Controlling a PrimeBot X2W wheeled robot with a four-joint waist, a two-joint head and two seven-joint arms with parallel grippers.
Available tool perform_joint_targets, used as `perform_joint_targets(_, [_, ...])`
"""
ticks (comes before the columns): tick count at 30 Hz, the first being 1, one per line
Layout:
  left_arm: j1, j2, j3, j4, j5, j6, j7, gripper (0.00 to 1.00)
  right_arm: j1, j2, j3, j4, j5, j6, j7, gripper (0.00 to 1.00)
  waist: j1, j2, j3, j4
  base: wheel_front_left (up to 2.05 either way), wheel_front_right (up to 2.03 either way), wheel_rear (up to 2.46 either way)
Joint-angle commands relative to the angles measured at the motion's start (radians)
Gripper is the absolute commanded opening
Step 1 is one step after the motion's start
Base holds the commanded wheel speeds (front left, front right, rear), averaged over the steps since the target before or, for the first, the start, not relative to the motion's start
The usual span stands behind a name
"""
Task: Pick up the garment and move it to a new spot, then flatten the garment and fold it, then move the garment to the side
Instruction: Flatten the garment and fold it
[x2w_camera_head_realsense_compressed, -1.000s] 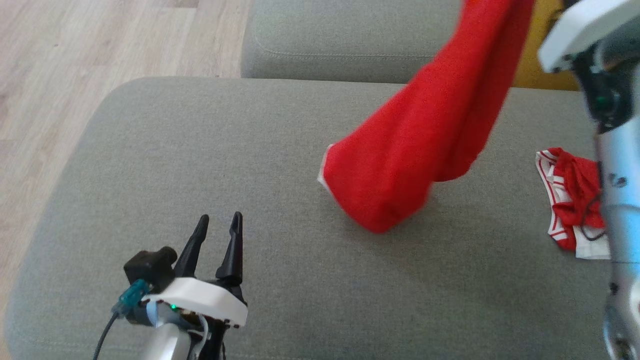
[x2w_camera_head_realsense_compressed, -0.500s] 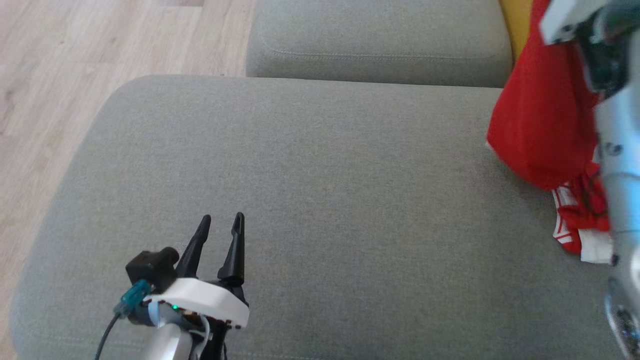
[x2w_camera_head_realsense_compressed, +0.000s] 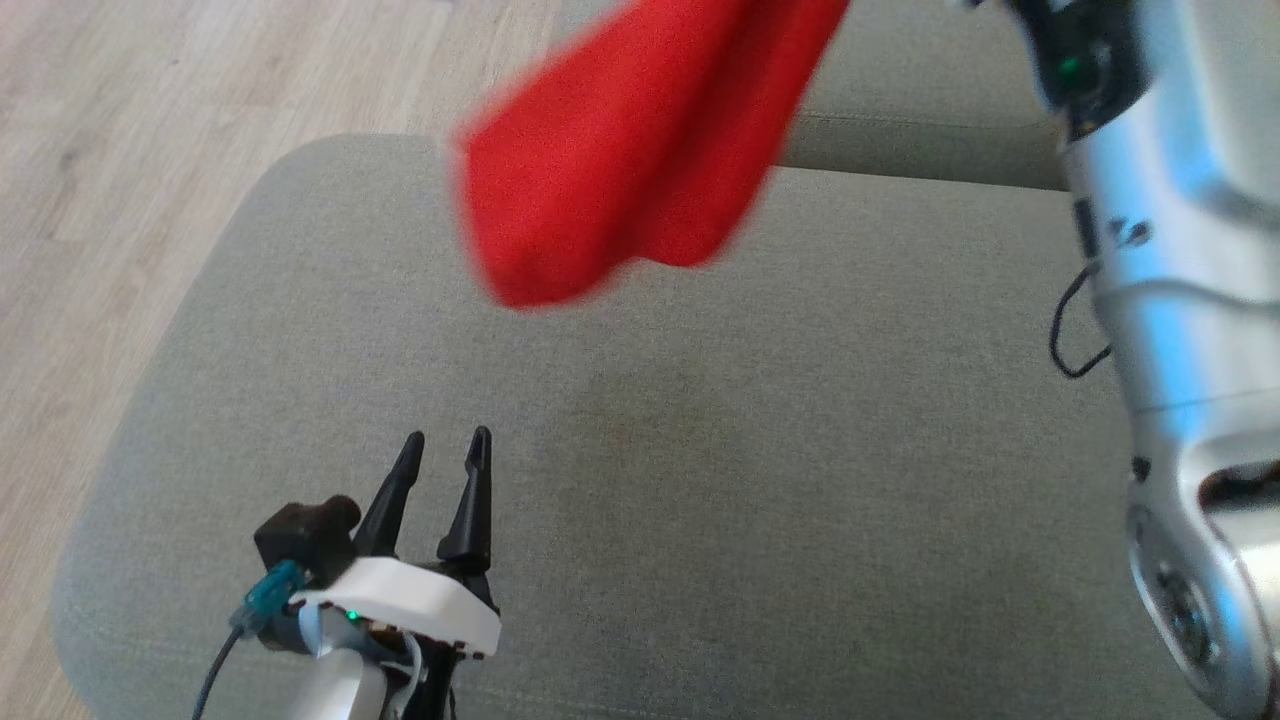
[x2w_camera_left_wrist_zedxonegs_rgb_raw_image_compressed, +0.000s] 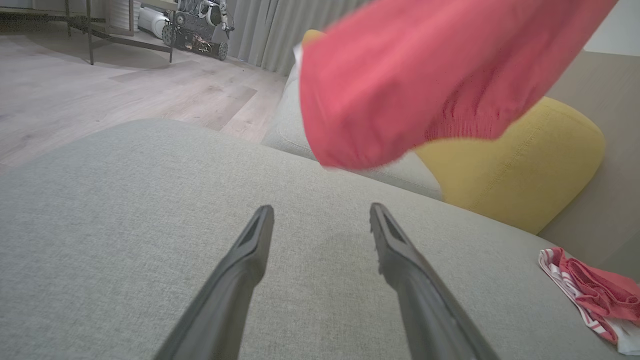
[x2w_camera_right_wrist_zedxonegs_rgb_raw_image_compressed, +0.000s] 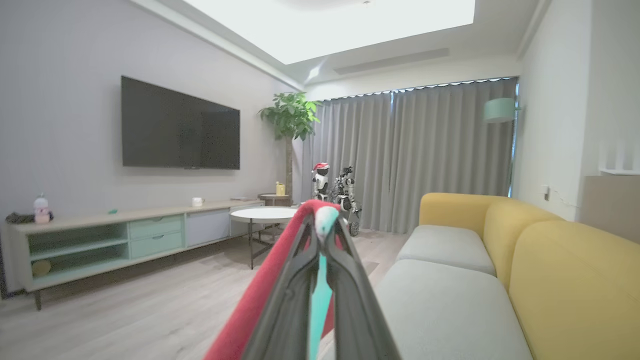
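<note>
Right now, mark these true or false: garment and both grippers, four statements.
1. The right gripper is shut on the red garment. True.
2. The red garment lies flat. False: it hangs in the air above the grey seat cushion.
3. The left gripper is open and empty. True.
4. The left gripper holds striped clothing. False: the red-and-white striped garment lies crumpled on the grey seat cushion.

Head cam above, L wrist low, both share cushion (x2w_camera_head_realsense_compressed: 760, 480), garment (x2w_camera_head_realsense_compressed: 620, 190); R roomward
</note>
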Motion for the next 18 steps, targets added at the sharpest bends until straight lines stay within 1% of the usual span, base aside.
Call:
perform_joint_targets(1, [-0.020,0.006,0.031,-0.036,-0.007,0.005,-0.012,1.00,-0.048,0.019,-0.022,-0.010,-0.001,-0.001,-0.009,0.00,0.0000,0.0000,0.003,0.002,0.00,0.00,0.00])
perform_joint_targets(4, [-0.017,0.006,0.036,-0.040,-0.007,0.006,-0.012,1.00,-0.018,0.020,-0.108,0.067,-0.019,-0.001,-0.005,0.00,0.0000,0.0000,0.014,0.001,0.00,0.00,0.00])
perform_joint_targets(7, [-0.018,0.006,0.036,-0.043,-0.007,0.006,-0.012,1.00,0.046,0.020,-0.233,0.169,-0.059,-0.001,-0.003,0.00,0.0000,0.0000,0.025,-0.004,0.00,0.00,0.00])
perform_joint_targets(9, [-0.022,0.006,0.036,-0.046,-0.009,0.006,-0.012,1.00,0.102,0.016,-0.316,0.233,-0.117,-0.001,-0.007,0.00,0.0000,0.0000,0.034,-0.007,0.00,0.00,0.00])
perform_joint_targets(11, [-0.026,0.006,0.036,-0.049,-0.012,0.007,-0.012,1.00,0.166,0.000,-0.374,0.286,-0.186,-0.001,-0.007,0.00,0.0000,0.0000,0.043,-0.012,0.00,0.00,0.00])
perform_joint_targets(14, [-0.033,0.006,0.034,-0.049,-0.014,0.006,-0.012,1.00,0.257,-0.026,-0.428,0.334,-0.281,-0.001,-0.018,0.00,0.0000,0.0000,0.058,-0.021,0.00,0.00,0.00])
perform_joint_targets(17, [-0.039,0.006,0.033,-0.047,-0.013,0.004,-0.012,1.00,0.314,-0.058,-0.476,0.349,-0.367,-0.001,-0.044,0.00,0.0000,0.0000,0.066,-0.033,0.00,0.00,0.00])
perform_joint_targets(18, [-0.041,0.006,0.034,-0.046,-0.013,0.004,-0.012,1.00,0.325,-0.063,-0.493,0.348,-0.392,-0.001,-0.052,0.40,0.0000,0.0000,0.067,-0.037,0.00,0.00,0.00])
